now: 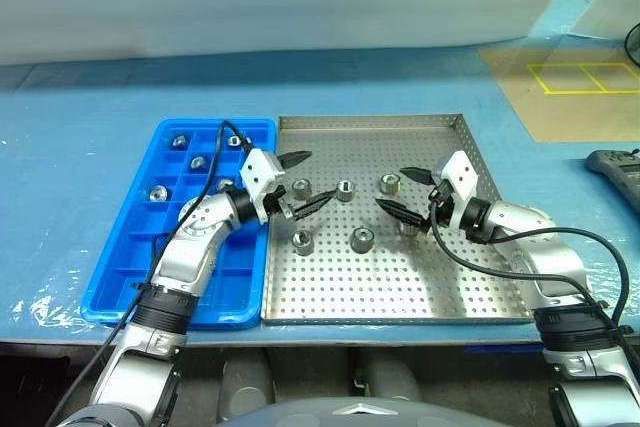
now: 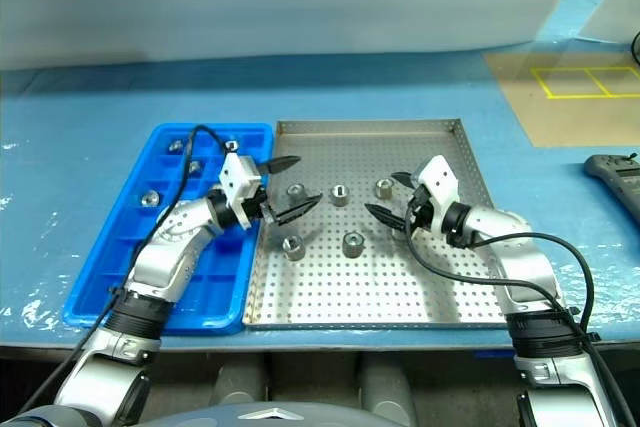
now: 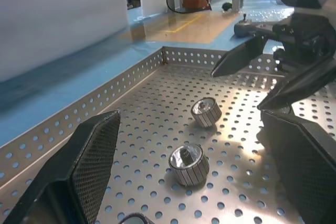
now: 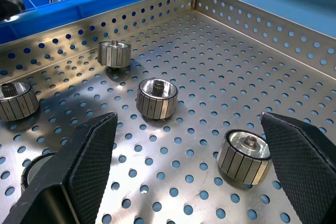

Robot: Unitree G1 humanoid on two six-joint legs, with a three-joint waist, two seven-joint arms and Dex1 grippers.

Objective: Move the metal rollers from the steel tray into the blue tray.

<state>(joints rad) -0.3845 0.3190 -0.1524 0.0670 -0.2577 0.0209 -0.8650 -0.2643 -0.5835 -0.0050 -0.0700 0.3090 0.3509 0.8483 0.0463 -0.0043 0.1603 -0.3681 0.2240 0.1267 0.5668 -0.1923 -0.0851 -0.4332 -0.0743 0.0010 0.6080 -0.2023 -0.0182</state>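
The steel tray [image 1: 400,287] lies in the middle of the blue table, with several metal rollers [image 1: 361,239] standing on its perforated floor. To its left lies the blue tray [image 1: 150,247], and several rollers [image 1: 158,192] sit in its far compartments. My left gripper [image 1: 318,177] hovers open over the steel tray's left side, a roller [image 1: 302,188] just under its fingers [image 3: 94,156]. Two more rollers [image 3: 188,163] lie ahead of it. My right gripper [image 1: 391,188] faces it, open. One roller [image 4: 244,156] sits between its fingers [image 4: 89,156], untouched.
A black device [image 1: 615,162] lies at the table's right edge. A tan patch with yellow tape [image 1: 580,77] shows at the back right. White sheeting runs along the back. Black cables trail from both wrists.
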